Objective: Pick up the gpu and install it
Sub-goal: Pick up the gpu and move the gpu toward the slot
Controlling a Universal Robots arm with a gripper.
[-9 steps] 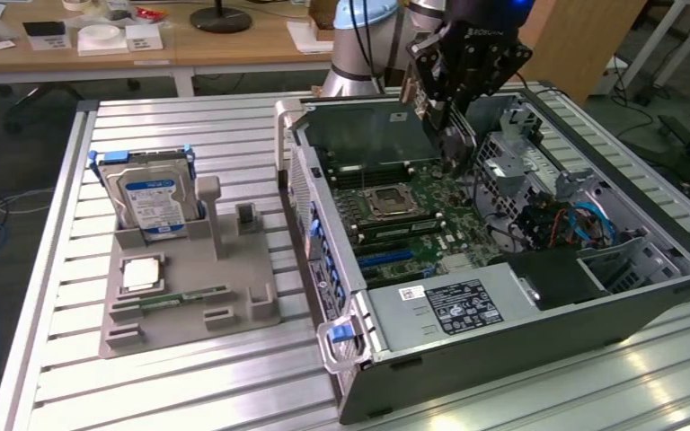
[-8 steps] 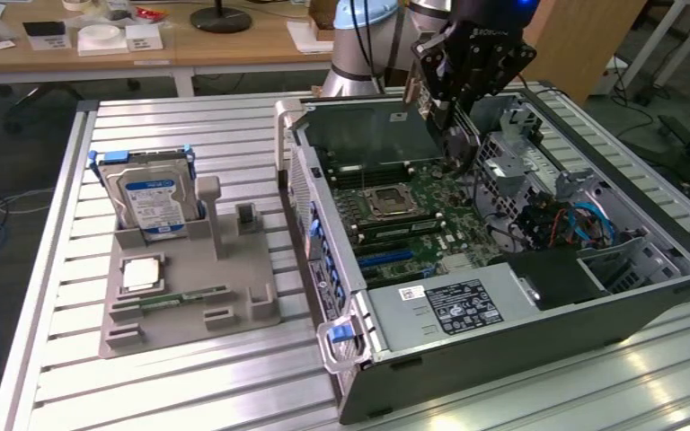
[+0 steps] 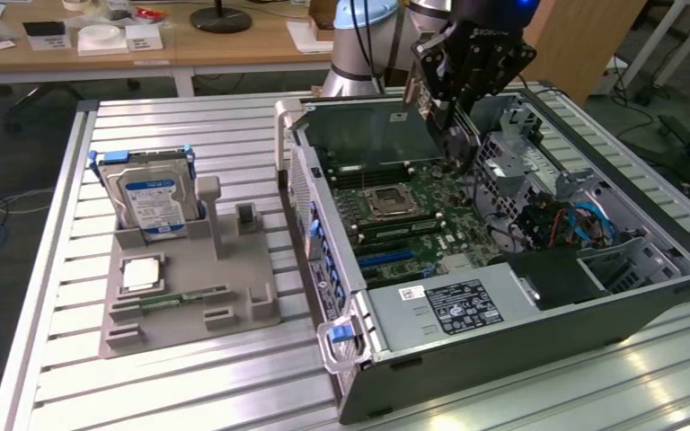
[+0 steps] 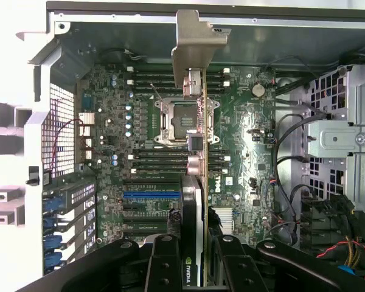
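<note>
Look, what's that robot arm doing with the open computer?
The robot's gripper is clamped on the gpu, a thin black card with a metal bracket at one end. It holds the card on edge above the green motherboard inside the open computer case. The card isn't plugged in yet. Beside the case, on the exterior view's left, a hard drive stands in a gray holder.
</note>
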